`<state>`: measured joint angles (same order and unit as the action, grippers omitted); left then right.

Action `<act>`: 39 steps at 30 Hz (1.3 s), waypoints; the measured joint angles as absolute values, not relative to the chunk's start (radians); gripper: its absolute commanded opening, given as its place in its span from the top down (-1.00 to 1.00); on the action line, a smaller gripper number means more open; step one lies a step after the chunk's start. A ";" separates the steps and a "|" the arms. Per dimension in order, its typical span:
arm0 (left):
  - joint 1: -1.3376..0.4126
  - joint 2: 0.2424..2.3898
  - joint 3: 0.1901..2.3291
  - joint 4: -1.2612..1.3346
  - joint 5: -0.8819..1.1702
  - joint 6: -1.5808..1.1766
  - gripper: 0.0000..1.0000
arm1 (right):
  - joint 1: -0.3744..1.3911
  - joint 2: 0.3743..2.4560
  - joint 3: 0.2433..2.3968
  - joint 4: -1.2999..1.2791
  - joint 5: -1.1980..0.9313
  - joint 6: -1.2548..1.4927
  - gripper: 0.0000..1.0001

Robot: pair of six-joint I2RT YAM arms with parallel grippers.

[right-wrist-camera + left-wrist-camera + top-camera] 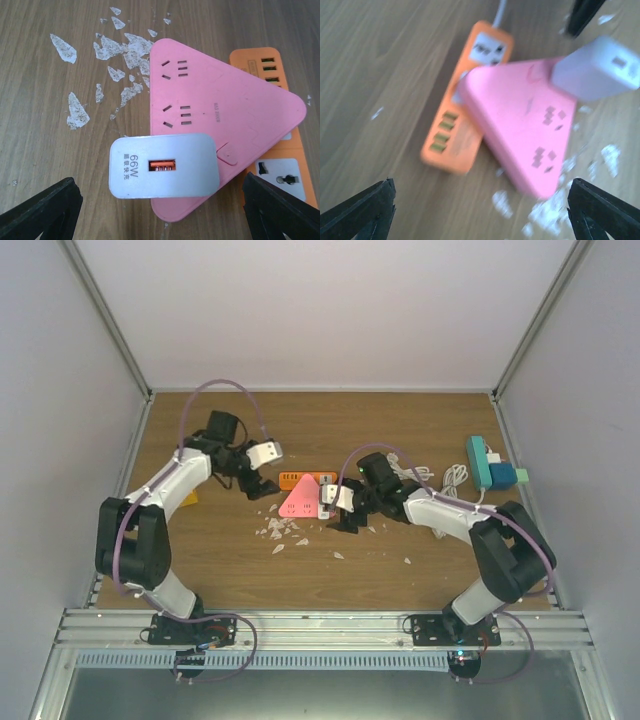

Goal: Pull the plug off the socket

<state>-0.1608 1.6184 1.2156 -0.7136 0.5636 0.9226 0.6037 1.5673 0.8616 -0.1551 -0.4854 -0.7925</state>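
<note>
The pink triangular socket (297, 500) (520, 130) (225, 107) lies mid-table, partly on top of an orange power strip (300, 479) (462, 115) (282, 155). A white 66W plug (326, 497) (597, 67) (164, 166) sits in the socket's corner nearest the right arm. My right gripper (340, 508) (160, 212) is open, its fingers straddling the plug with gaps on both sides and touching nothing. My left gripper (262, 486) (480, 215) is open and empty, hovering just off the socket's left side, over the strip's end.
White flakes (280, 530) (120, 60) litter the wood in front of the socket. A teal and white adapter block (488, 465) and a coiled white cable (450, 478) lie at the back right. A yellow object (190, 498) sits by the left arm. Walls enclose three sides.
</note>
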 measured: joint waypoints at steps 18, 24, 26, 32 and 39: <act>-0.409 1.724 1.076 -0.315 0.440 0.610 -0.66 | 0.623 1.649 0.880 -0.091 -0.465 -0.816 -0.29; -0.451 1.736 1.030 -0.279 0.395 0.601 -0.61 | 0.630 1.651 0.883 -0.087 -0.462 -0.818 0.06; -0.452 1.739 1.025 -0.265 0.381 0.598 -0.60 | 0.630 1.651 0.883 -0.087 -0.463 -0.813 0.12; -0.462 1.751 1.023 -0.254 0.353 0.592 -0.53 | 0.630 1.647 0.884 -0.092 -0.461 -0.814 0.25; -0.488 1.754 1.019 -0.223 0.327 0.591 -0.49 | 0.627 1.626 0.875 -0.109 -0.439 -0.813 0.30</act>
<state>-0.4877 1.7542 1.0187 -0.2234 0.3267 0.5915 0.6270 1.6264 0.8749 -0.1093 -0.4389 -0.8135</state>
